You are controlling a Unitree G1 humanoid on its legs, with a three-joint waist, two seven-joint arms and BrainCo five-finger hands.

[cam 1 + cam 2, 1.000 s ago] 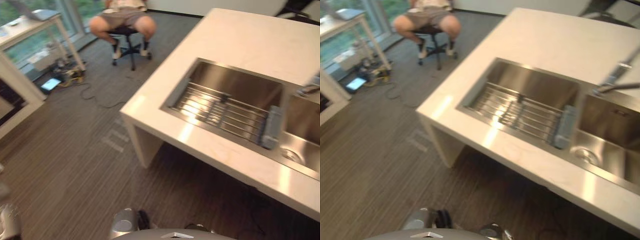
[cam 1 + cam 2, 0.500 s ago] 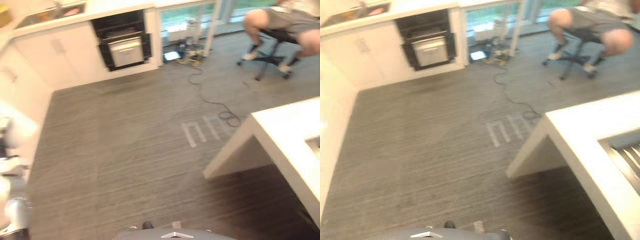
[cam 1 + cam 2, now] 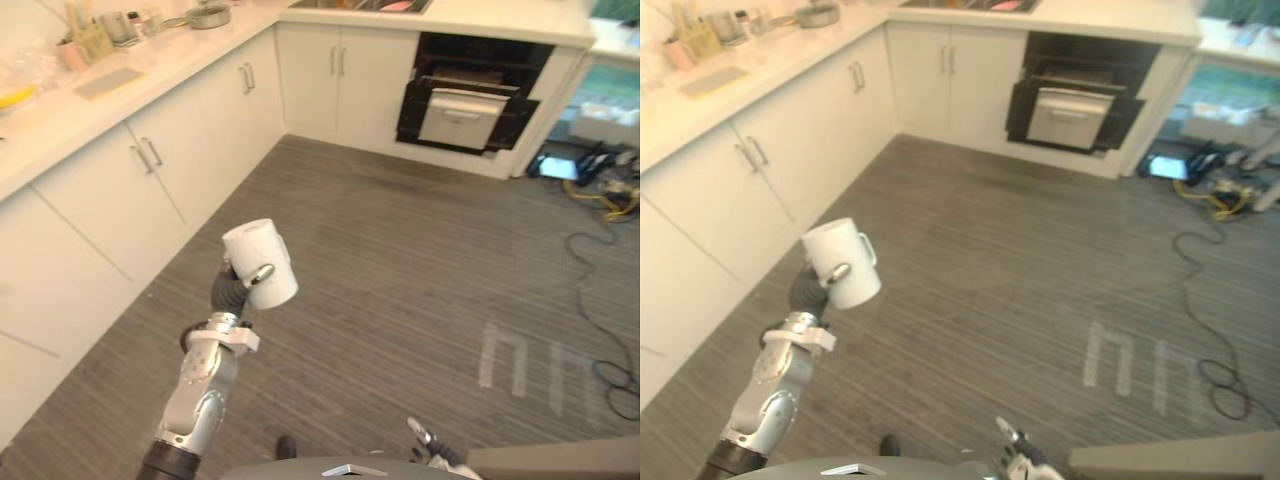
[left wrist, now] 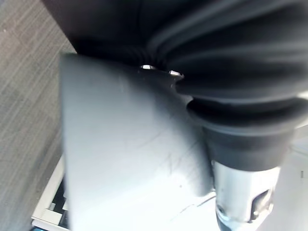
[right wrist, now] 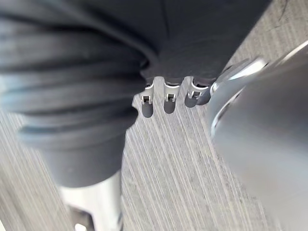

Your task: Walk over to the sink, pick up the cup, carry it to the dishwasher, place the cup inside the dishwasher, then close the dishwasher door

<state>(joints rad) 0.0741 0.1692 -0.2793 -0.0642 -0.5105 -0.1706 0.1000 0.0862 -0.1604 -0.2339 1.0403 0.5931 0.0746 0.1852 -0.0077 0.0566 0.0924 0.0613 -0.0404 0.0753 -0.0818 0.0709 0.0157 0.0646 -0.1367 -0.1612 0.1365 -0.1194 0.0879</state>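
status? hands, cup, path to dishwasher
Left hand shut on cup, held raised over the floor. Right hand open, low, holding nothing. Dishwasher ahead across the floor, front open. Loose cables on the floor, right of the route.

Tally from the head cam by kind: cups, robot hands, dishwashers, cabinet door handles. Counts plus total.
White cup: 1, gripped in the left hand
Robot hands: 2, counting the right hand, which hangs low
Black built-in dishwasher: 1
Metal bar handles on the white cabinet doors: 6
Total: 10
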